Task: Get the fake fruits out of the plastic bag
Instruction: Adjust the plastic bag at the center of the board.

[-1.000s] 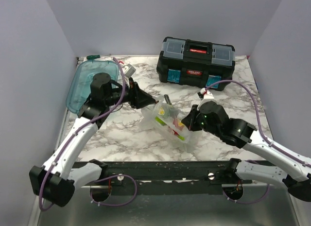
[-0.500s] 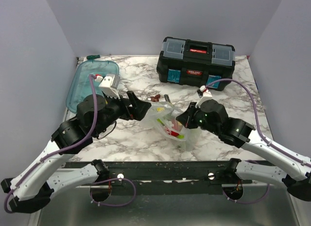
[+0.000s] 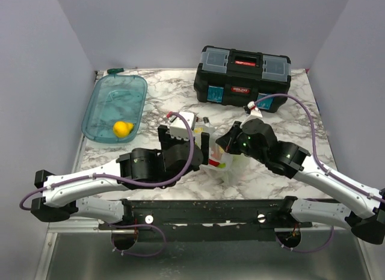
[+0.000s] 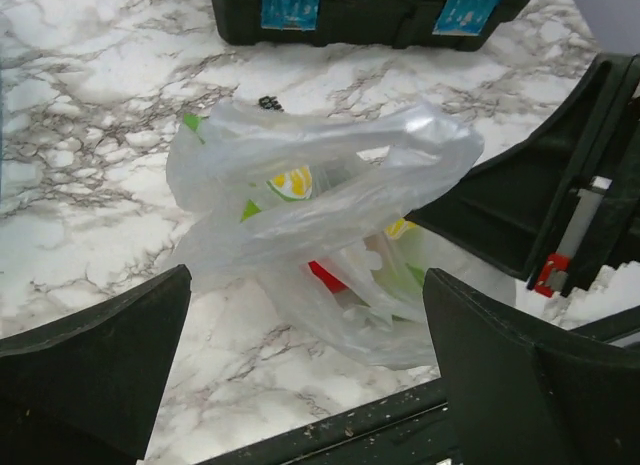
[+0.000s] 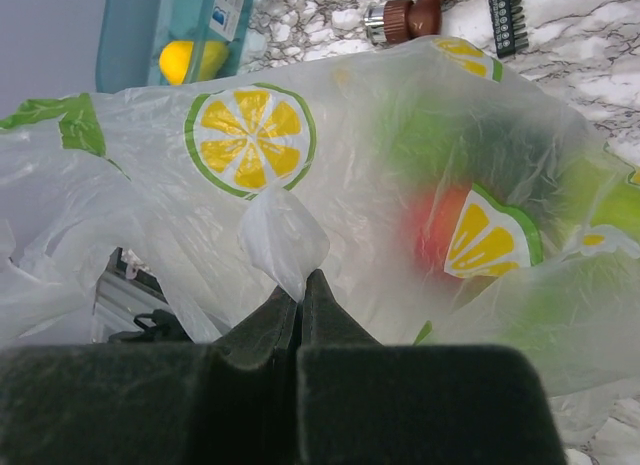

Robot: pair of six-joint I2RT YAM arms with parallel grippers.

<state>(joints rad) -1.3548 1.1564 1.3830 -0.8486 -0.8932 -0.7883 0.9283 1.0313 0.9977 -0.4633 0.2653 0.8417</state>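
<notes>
Plastic bag [image 4: 320, 215] pinched in closed right tool [image 5: 300, 285]; left tool [image 4: 308, 285] wide open, empty.

Thin crinkly plastic bag [image 4: 330, 190] (translucent, lemon prints); glossy marble-look table [image 4: 80, 105].

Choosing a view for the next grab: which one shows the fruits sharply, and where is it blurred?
Top external: even light, sharp, plastic bag small. Left wrist: bag crisp, a red fruit glimpsed. Right wrist: fruits only hazy red and green smears behind film; right hand dark.
</notes>
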